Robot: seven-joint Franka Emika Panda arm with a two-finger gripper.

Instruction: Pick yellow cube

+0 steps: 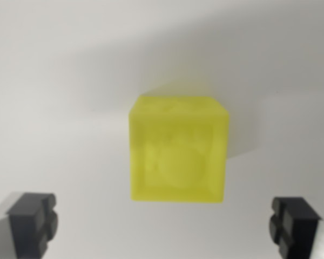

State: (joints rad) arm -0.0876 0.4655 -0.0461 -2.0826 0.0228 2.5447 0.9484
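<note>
A yellow cube (178,150) sits on a plain white surface (70,81) near the middle of the wrist view, slightly blurred, with a round recess on its near face. My gripper (163,225) is open, its two black fingertips (33,222) showing at the bottom left and bottom right corners. The cube lies between the fingers' lines and a little beyond their tips, touching neither one.
A soft grey shadow falls across the white surface behind and to the right of the cube. Nothing else shows in the view.
</note>
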